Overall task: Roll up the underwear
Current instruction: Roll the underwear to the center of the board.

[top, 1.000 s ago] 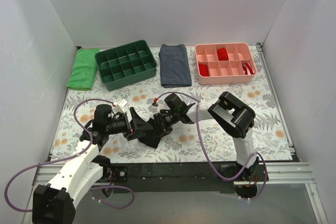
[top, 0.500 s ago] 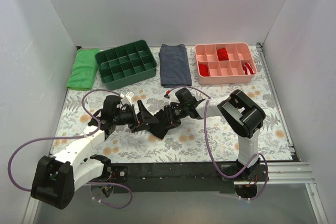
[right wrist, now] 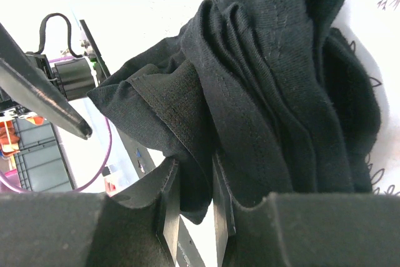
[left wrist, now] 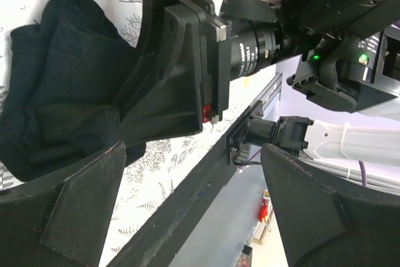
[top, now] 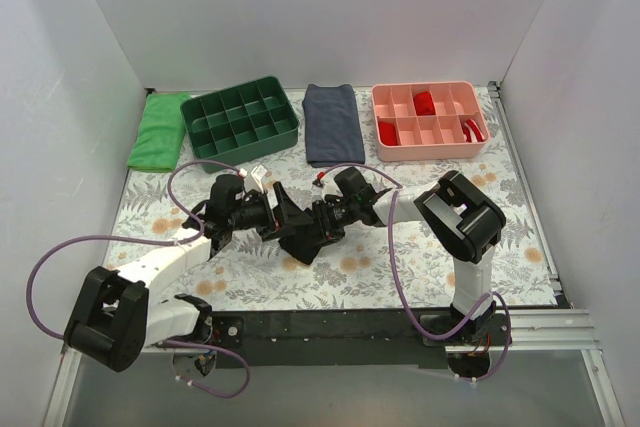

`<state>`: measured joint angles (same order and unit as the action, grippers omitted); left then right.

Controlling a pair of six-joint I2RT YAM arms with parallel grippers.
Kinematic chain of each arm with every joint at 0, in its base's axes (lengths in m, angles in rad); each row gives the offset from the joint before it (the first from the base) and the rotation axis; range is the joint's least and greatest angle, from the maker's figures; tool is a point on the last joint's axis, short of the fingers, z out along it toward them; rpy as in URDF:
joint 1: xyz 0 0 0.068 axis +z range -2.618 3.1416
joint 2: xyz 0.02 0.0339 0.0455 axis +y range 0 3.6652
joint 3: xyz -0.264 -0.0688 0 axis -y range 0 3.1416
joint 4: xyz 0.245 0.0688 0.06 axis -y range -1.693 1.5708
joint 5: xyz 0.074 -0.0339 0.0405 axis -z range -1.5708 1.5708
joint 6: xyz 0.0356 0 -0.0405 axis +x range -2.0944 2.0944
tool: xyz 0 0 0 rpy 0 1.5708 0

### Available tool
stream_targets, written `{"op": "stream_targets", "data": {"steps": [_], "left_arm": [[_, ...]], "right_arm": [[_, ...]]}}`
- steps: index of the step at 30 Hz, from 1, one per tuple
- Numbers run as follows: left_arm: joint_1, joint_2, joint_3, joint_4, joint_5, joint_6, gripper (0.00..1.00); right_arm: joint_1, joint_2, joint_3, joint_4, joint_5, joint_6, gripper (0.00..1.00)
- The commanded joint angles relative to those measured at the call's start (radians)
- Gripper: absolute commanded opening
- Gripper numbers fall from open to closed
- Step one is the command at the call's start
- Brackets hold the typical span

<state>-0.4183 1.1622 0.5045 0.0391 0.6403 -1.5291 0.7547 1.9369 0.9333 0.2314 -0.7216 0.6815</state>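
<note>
Jaws on right gripper [right wrist: 192,182] clamp a fold of the bunched underwear [right wrist: 275,73] at counter [top: 400,272] centre, left gripper [left wrist: 194,151] jaws gape wide at its 10 o'clock, best placed for the free edge

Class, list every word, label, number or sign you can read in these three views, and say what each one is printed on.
White lettering on the right arm's black wrist housing: too small and turned sideways to read.
No text shows on the underwear, the green tray or the pink tray.
</note>
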Motion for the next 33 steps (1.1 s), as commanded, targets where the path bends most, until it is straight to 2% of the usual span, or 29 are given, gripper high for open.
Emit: {"op": "stream_targets", "data": {"steps": [1, 8, 16, 33], "left_arm": [[-0.014, 0.013, 0.011, 0.036, -0.039, 0.003, 0.89], [-0.023, -0.001, -0.003, 0.047, -0.031, -0.002, 0.89], [-0.033, 0.057, -0.006, 0.033, -0.048, 0.02, 0.89], [-0.037, 0.142, -0.049, 0.119, -0.16, 0.038, 0.88]], "right_arm": [[-0.006, 0.004, -0.01, -0.043, 0.054, -0.036, 0.08], [-0.006, 0.002, -0.005, -0.037, 0.056, -0.03, 0.09], [-0.006, 0.005, -0.001, -0.043, 0.051, -0.031, 0.1], [-0.006, 0.002, -0.025, 0.022, -0.01, -0.019, 0.15]]}}
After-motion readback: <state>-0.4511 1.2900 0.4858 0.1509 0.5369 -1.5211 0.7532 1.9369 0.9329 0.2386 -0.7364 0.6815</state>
